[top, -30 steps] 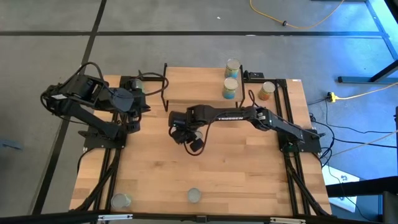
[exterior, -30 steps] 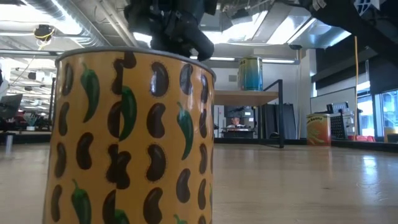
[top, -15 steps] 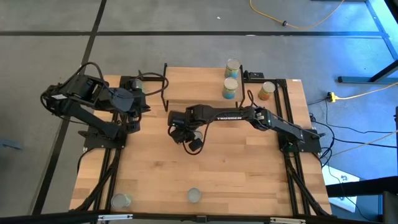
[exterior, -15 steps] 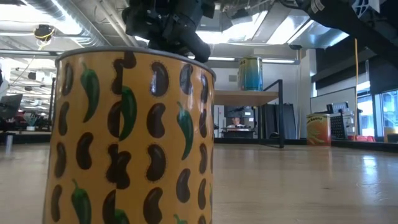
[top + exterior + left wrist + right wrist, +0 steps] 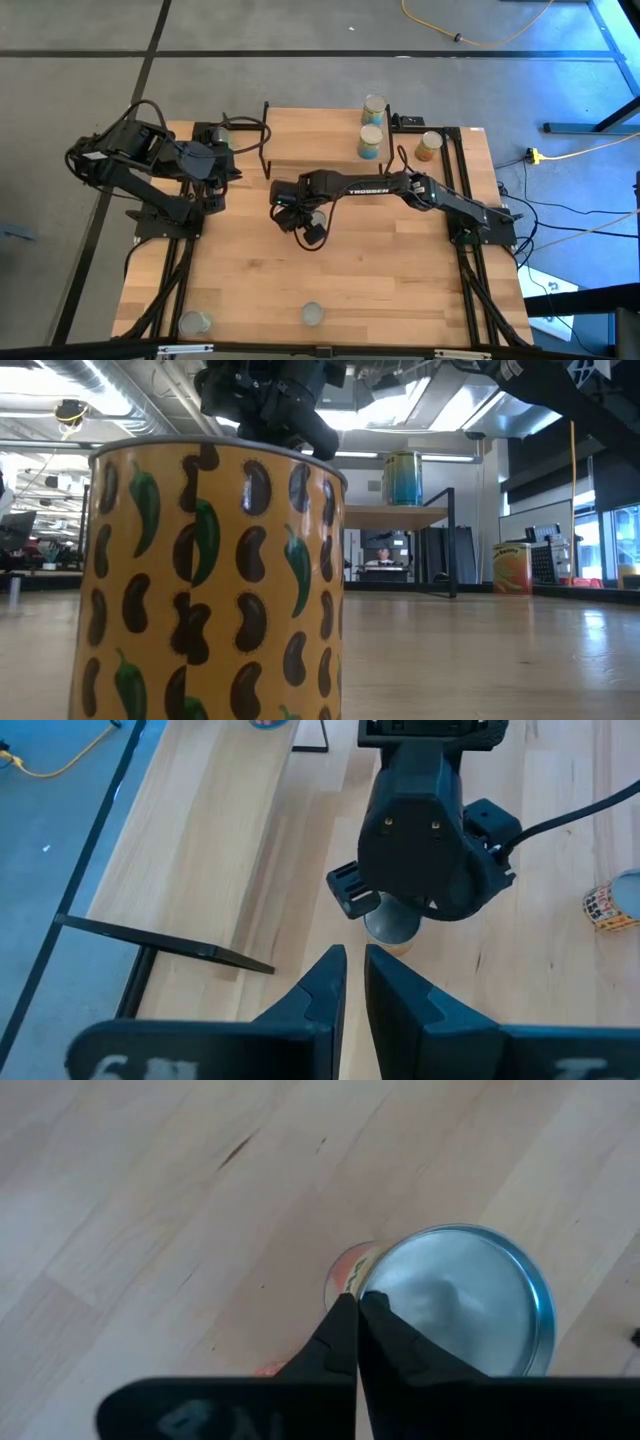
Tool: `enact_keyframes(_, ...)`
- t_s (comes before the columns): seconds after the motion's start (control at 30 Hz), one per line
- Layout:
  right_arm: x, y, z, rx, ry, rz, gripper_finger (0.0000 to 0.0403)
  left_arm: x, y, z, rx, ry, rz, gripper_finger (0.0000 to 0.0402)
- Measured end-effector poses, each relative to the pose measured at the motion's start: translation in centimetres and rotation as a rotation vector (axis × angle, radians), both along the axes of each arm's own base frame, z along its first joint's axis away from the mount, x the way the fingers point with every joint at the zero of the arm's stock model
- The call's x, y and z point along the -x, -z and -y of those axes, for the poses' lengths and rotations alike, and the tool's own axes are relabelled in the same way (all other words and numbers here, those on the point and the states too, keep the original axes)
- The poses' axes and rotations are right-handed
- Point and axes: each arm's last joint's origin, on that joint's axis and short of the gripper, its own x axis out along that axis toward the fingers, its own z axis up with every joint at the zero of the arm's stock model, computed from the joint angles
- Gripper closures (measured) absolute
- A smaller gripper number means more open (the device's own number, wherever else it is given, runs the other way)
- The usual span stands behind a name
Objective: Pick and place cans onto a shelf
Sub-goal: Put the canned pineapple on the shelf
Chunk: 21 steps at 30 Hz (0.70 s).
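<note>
Light wood planks make up the counter [image 5: 350, 280], and at its upper edge in the high view stands the low shelf [image 5: 320, 125] with a pale wood top and thin black wire legs. Two small silver-topped cans with teal labels [image 5: 370, 140] stand on the shelf's right end, and an orange-labelled can [image 5: 429, 146] sits just beside it at the upper right. The right arm's dark pincer [image 5: 296, 214] hangs over the middle of the counter; in the right wrist view its fingers [image 5: 345, 1342] are closed together with nothing between them, their tips over the edge of a silver-lidded can with an orange-red label [image 5: 455, 1310]. The left pincer [image 5: 352, 982] waits at the left side of the counter, its fingers nearly together and empty. Two more cans stand along the lower edge, one at the lower left [image 5: 193, 322] and a yellow can printed with dark beans and green peppers [image 5: 215, 580] at the lower centre.
</note>
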Motion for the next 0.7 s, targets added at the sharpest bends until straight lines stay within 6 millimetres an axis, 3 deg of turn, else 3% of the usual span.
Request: enact_keyframes(0.7,1.7,-3.5,-0.1,-0.011,0.071,-0.020,0.0403,0.0,0.0,0.0,0.000,0.000,0.000,0.0369)
